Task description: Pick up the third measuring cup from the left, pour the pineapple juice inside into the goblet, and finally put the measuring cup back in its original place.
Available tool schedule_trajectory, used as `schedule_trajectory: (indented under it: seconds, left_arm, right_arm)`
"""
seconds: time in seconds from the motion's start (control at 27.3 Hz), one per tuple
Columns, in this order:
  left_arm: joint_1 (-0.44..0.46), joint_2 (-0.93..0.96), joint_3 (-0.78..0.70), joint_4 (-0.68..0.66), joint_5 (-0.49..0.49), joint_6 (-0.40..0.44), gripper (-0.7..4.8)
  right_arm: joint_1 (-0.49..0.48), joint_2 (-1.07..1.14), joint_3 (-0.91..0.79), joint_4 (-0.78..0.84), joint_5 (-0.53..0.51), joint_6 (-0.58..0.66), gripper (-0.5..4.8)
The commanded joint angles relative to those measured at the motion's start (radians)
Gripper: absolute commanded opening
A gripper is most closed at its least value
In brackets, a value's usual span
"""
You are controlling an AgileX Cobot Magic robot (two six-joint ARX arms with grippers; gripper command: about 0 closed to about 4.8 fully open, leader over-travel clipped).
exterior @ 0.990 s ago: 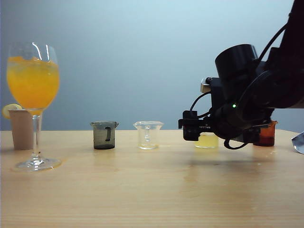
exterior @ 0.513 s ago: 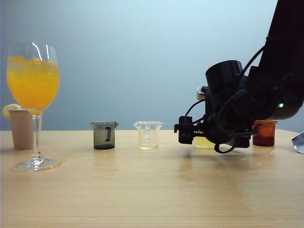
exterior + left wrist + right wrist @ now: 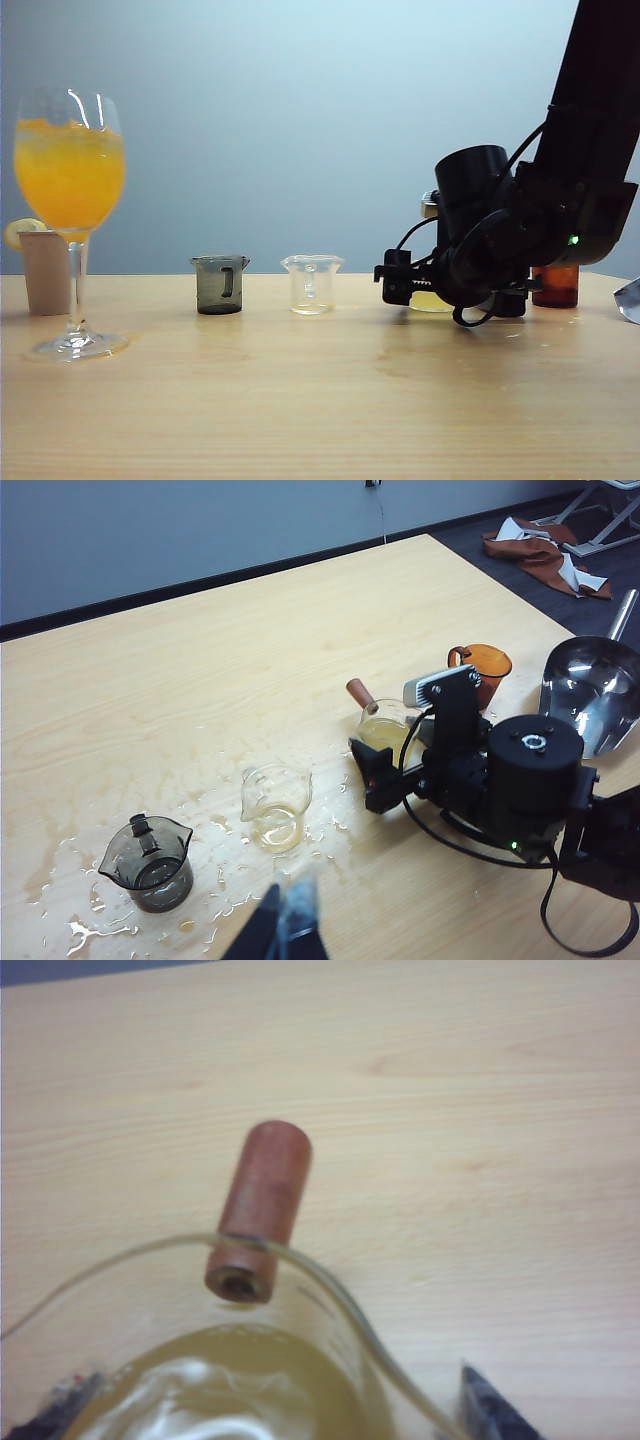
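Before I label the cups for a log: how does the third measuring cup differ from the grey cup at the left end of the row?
The third measuring cup is clear and holds the pineapple juice; the grey cup is smoky dark and looks nearly empty. The third measuring cup has a reddish-brown stub handle; the grey cup has a moulded loop handle. The open right gripper is at the third measuring cup; nothing is near the grey cup. Both stand upright on the table.

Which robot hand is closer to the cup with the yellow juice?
The right gripper. Its open jaws are around the third measuring cup of pineapple juice. The left gripper hangs far off, near the grey cup.
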Motion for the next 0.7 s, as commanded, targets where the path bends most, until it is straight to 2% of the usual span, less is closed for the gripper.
schedule_trajectory:
  seconds: [0.04,0.37,0.51,0.62,0.7]
  left_arm:
    - [-0.001,-0.004,0.003,0.008,0.003,0.007,-0.04]
    - [-0.001,-0.004,0.003,0.008,0.003,0.007,-0.03]
    - [-0.001,-0.004,0.003,0.008,0.003,0.007,-0.03]
    - [-0.001,-0.004,0.003,0.008,0.003,0.007,-0.03]
    - [-0.001,-0.004,0.003,0.008,0.003,0.007,-0.03]
  right_arm:
    - [-0.013,0.000,0.008,0.013,-0.019,0.009,4.79]
    - [-0.015,0.000,0.011,0.013,-0.021,0.009,4.79]
    - [-0.015,0.000,0.011,0.012,-0.035,0.008,3.20]
    - [-0.015,0.000,0.011,0.012,-0.040,0.005,2.51]
    - [-0.015,0.000,0.011,0.012,-0.043,0.005,2.40]
